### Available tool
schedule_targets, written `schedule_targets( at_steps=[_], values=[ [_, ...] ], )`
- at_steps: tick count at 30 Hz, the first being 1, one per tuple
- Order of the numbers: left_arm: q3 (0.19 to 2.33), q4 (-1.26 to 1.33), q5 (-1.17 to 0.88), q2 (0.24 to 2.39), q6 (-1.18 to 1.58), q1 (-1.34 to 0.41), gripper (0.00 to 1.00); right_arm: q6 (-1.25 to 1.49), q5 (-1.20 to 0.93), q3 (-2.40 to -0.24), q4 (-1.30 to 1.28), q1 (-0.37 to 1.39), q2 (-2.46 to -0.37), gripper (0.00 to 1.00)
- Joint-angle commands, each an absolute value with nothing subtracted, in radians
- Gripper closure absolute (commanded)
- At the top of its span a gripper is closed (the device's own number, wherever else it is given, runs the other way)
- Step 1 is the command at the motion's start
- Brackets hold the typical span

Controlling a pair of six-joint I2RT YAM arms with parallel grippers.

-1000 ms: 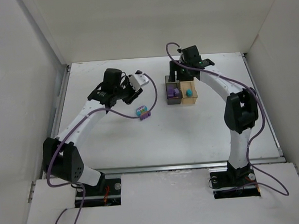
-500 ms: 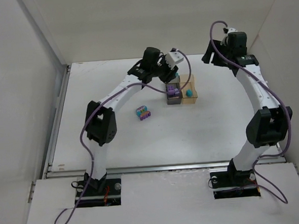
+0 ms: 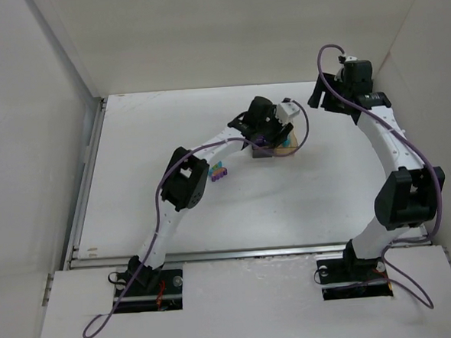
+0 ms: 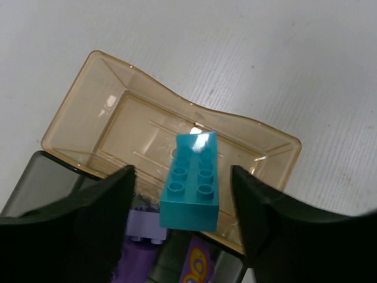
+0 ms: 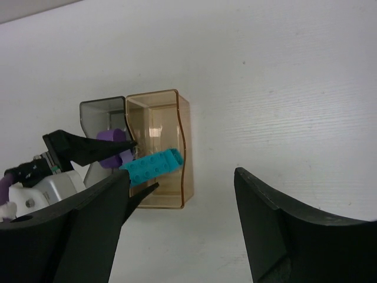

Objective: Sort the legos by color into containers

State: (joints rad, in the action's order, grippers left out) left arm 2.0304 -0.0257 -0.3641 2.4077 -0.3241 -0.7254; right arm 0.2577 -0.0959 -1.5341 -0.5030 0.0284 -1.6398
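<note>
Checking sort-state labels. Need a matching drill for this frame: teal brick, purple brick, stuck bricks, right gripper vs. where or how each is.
Things:
1. teal brick
2. purple brick
3. stuck bricks
4. right gripper

Place or state:
A. in the grey box
B. open, holding nothing
C. on the table, outside both boxes
D. at the tan box

Pairs: 1-D, 2-A, 3-C, 4-B

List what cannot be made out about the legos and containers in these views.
Top view: the left arm covers the containers, hiding their contents; the loose lego cluster is too small to count.
Left wrist: fingers and the bottom edge cut off the grey container and purple legos.
Right wrist: left gripper hides the grey container's inside.
</note>
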Motion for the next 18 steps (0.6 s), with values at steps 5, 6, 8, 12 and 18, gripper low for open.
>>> schedule_targets(
  at_steps=[5, 6, 8, 12, 18],
  values=[
    [2.106, -0.073, -0.397, 2.298, -0.333, -0.732, 0.0, 0.23, -0.13, -1.54, -0.495, 0.034, -1.583, 0.22],
    [2.076, -0.074, -0.397, 2.274, -0.333, -0.732, 0.0, 0.221, -0.141, -1.54, -0.495, 0.034, -1.583, 0.22],
    [2.019, -0.086, -0.397, 2.208, -0.365, -0.732, 0.0, 0.221, -0.172, -1.54, -0.495, 0.034, -1.583, 0.22],
    [1.858, -0.101, -0.397, 2.008, -0.408, -0.707, 0.0, 0.148, -0.175, -1.56, -0.495, 0.086, -1.583, 0.22],
    [1.495, -0.065, -0.217, 1.64, -0.18, -0.536, 0.03, 0.072, -0.141, -1.589, -0.545, 0.261, -1.603, 0.16]
  ],
)
